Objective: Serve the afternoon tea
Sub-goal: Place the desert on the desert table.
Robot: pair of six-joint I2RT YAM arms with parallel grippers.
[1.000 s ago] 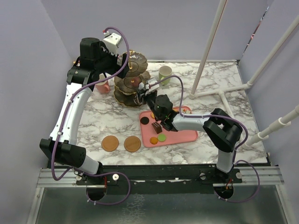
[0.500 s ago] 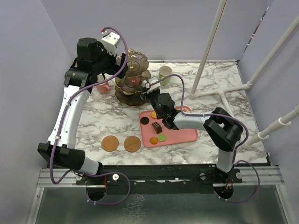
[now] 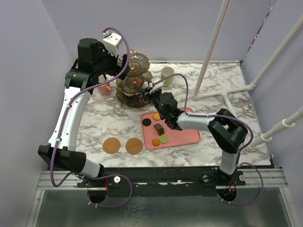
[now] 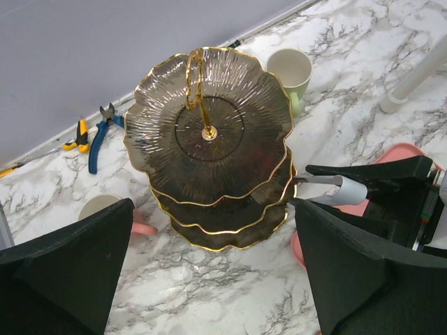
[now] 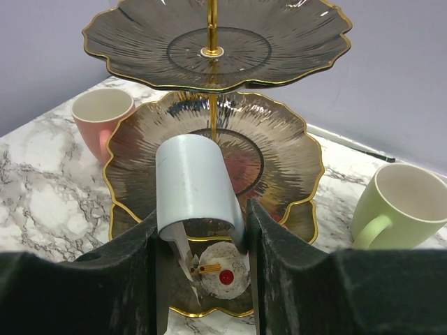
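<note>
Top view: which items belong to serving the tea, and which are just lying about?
Job: tiered stand, pink mug, green mug, two coasters, toy pastries, small cake on the bottom tier, white-handled tool.
Lying about: pink tray, pliers, white pipe frame.

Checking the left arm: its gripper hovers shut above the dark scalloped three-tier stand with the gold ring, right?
Not shut: the left gripper hovers open above the dark scalloped three-tier stand, fingers wide apart, as the left wrist view shows.

Stand (image 3: 134,71) hemmed by pink mug (image 3: 105,88) left, green mug (image 3: 166,74) right, right gripper (image 5: 201,213) with white-handled tool (image 5: 190,174) in front; open marble table (image 3: 104,120) nearer
</note>
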